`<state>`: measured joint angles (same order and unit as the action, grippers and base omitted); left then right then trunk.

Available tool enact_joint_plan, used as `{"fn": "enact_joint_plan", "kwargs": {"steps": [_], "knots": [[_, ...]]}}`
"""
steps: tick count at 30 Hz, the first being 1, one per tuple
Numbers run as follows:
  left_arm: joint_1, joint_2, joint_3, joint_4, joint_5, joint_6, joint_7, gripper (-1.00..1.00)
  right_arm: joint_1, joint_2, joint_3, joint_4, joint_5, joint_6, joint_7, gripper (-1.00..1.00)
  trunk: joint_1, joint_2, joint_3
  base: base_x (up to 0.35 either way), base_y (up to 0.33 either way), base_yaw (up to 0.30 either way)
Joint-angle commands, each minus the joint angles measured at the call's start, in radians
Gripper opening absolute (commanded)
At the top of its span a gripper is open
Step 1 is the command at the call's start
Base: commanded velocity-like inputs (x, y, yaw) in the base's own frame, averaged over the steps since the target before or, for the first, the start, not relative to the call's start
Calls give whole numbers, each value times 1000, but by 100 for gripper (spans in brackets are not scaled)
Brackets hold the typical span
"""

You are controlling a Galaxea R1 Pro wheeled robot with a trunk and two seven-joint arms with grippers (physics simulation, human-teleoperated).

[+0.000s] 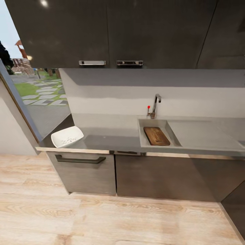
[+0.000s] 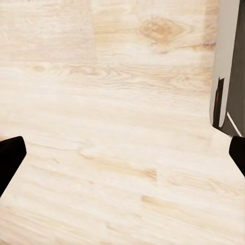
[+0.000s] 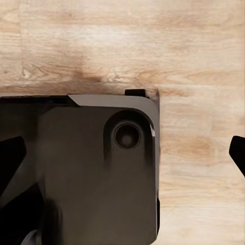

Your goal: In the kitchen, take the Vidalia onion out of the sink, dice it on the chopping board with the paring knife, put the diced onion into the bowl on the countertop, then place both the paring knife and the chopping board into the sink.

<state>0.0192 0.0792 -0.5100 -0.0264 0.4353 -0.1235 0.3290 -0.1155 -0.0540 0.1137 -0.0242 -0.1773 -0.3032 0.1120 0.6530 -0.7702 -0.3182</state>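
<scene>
Bright, even, soft renders; daylight via window (image 1: 37,92) at left, slight blur, shadow under upper cabinets (image 1: 112,34).

The left gripper (image 2: 122,155) points down, its two dark fingertips (image 2: 10,158) wide apart, nothing between them. The right gripper (image 3: 125,161) also points down, fingers spread and holding nothing. Under it is a dark body (image 3: 97,173), probably the robot's own base.
</scene>
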Motion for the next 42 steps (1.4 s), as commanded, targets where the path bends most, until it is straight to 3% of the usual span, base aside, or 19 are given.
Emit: {"fn": "enact_joint_plan", "kwargs": {"steps": [1, 18, 26, 34, 42], "knots": [[1, 0, -8, -3, 10, -1, 4, 100, -1, -1, 8, 1, -11, -4, 5, 100, 0, -1, 1, 0, 0, 0], [1, 0, -8, -3, 10, -1, 4, 100, -1, -1, 7, 1, -11, -5, 4, 100, 0, -1, 28, 0, 0, 0], [1, 0, -8, -3, 10, -1, 4, 100, 0, -6, 12, 1, -3, -9, 5, 100, 0, -1, 30, 0, 0, 0], [1, 1, -8, -3, 10, -1, 4, 100, 0, 25, 9, -1, -8, -10, 5, 100, 0, -1, 30, 0, 0, 0], [1, 1, -8, -3, 10, -1, 4, 100, 0, 26, 8, 0, -7, -10, 5, 100, 0, -1, 30, 0, 0, 0]]}}
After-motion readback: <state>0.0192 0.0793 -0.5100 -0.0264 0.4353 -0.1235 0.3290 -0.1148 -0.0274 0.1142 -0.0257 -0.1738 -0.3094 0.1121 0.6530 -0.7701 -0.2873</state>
